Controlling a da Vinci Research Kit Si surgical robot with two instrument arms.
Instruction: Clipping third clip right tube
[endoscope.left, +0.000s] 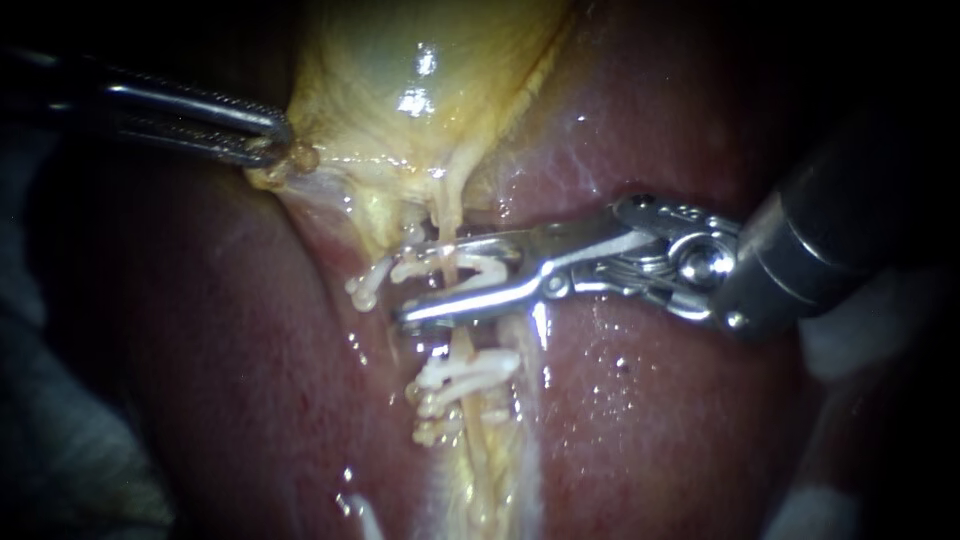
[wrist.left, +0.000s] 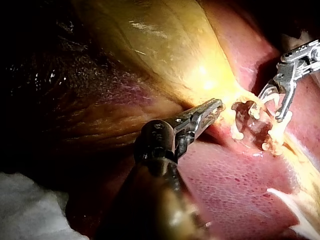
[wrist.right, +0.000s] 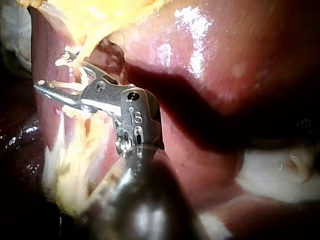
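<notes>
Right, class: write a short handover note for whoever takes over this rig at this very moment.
The left instrument: jaws shut on the gallbladder at its lower edge.
The right instrument: jaws stand apart, holding a white clip that straddles the tube.
Done: other clips already sit on the tube, farther from the gallbladder.
Left: probably squeeze this clip closed, check that it locks, then open the jaws and back out.

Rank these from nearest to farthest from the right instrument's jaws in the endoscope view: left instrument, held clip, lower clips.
1. The held clip, between the jaws of the right instrument, at the tube.
2. The lower clips, further down the tube.
3. The left instrument, gripping the gallbladder.
</notes>
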